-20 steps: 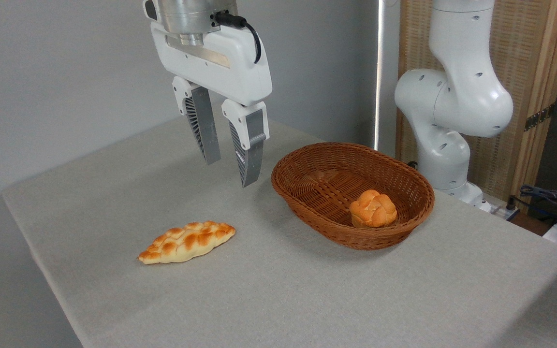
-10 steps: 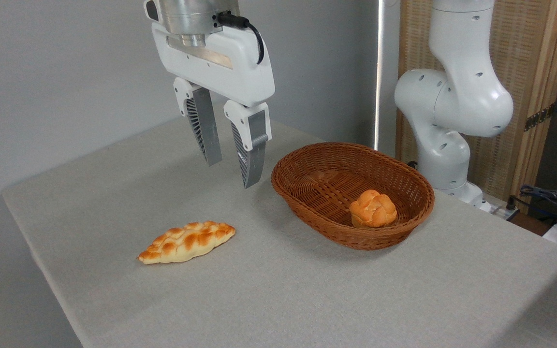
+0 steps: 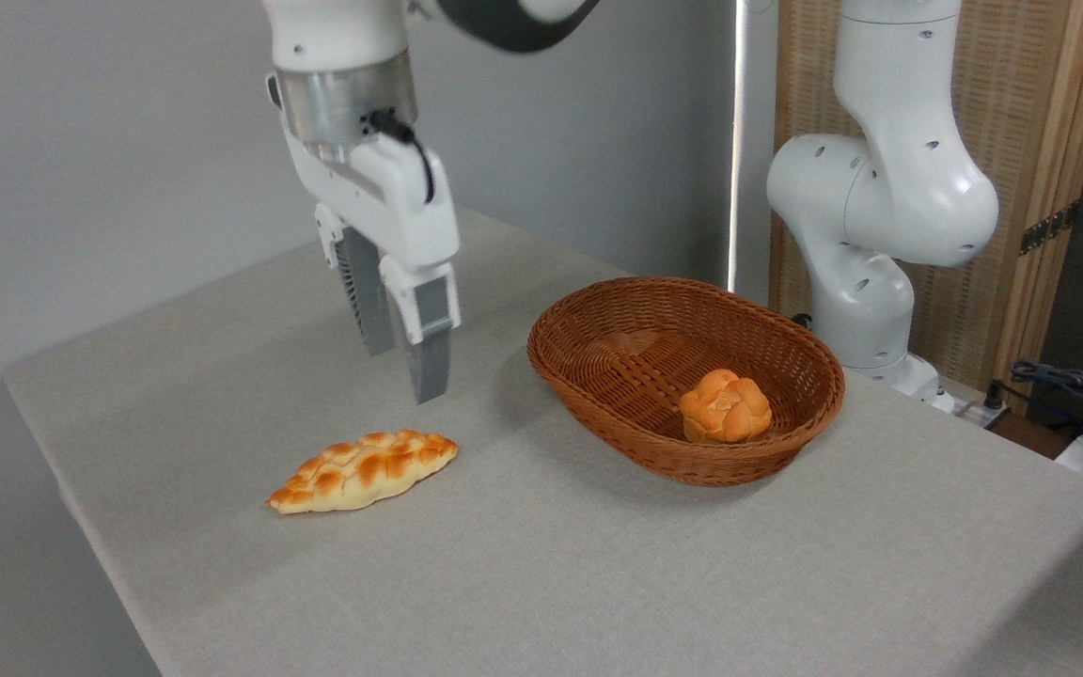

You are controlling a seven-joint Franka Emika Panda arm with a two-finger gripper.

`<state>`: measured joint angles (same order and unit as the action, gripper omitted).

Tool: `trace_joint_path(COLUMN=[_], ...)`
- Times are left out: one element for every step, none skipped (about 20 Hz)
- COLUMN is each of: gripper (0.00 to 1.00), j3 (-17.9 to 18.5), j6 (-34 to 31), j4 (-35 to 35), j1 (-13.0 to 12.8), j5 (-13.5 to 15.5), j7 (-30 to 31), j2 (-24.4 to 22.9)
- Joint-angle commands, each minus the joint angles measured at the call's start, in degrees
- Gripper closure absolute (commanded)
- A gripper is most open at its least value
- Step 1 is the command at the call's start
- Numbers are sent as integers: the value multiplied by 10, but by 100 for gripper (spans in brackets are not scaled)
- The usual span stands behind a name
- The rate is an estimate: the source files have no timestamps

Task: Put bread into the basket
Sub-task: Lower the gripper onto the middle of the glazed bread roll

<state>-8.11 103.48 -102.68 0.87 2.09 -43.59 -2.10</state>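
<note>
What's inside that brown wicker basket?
Inside the oval brown woven wicker basket sits one small round orange knotted bun. The near wall hides the bun's base and some floor.

Pale yellow, orange-toasted braided bread; brown woven basket; seemingly plain grey table.

a robot lab or test room: a white robot arm bolted beside a plain table under grey cloth, bare grey walls, a folding woven screen behind, and loose cables at the right edge.
</note>
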Motion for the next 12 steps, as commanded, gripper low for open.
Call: trace_joint_path(gripper=[0, 0, 0, 0, 0, 0, 0, 0, 0, 0, 0, 0], j3=[-38, -41, -41, -42, -42, -45, -51, -53, -54, -55, -59, -64], j6=[79, 96, 111, 125, 138, 150, 162, 173, 186, 194, 199, 204], j4=[-64, -75, -84, -90, -96, -101, -107, -115, -120, -121, -121, -121], j1=[2, -1, -2, -3, -10, -17, -18, -18, -19, -22, -25, -25], j5=[-1, -2, -2, -2, -2, -2, -3, -4, -4, -4, -4, -4], j7=[5, 4, 4, 3, 3, 2, 2, 1, 1, 1, 1, 2], j2=[-6, -4, 1, 9, 17, 28, 36, 42, 46, 52, 57, 62])
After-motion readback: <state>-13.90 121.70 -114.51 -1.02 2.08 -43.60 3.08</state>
